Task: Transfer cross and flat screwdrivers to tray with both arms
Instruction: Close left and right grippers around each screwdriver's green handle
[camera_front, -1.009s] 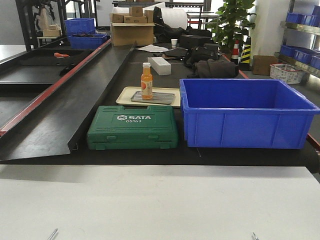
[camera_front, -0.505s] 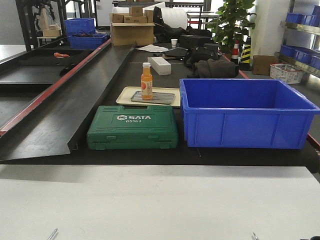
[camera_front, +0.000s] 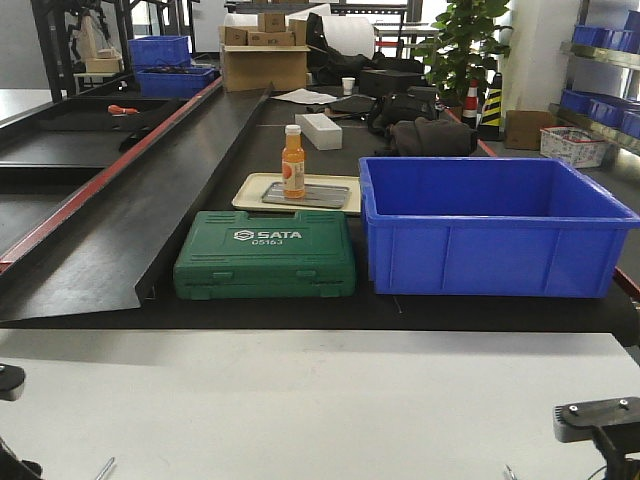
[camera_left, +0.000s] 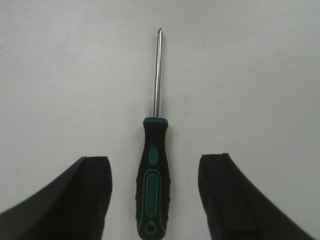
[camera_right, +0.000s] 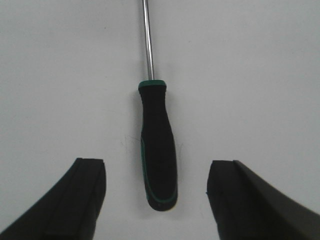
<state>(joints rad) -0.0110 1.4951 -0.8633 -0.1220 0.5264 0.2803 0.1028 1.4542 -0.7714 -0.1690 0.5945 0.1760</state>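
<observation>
L wrist view: left gripper open, fingers wide apart either side of the cross screwdriver, not touching it. It lies flat on the white table, black/green handle between the jaws, shaft pointing away, cross tip visible at far end.

R wrist view: right gripper also open, fingers flanking the handle of a second screwdriver, w/ a gap each side. Same black/green handle, lying on the table; shaft runs out of frame at top, so tip type can't be told.

Front view: bits of both arms at the bottom corners. Past the table edge, on black matting: green SATA case at left, big blue bin just beside it at right. Behind the case, the cream tray, holding a flat grey metal plate and an upright orange bottle. Both screwdrivers well apart from the tray. Further back: cardboard boxes, potted plant.
</observation>
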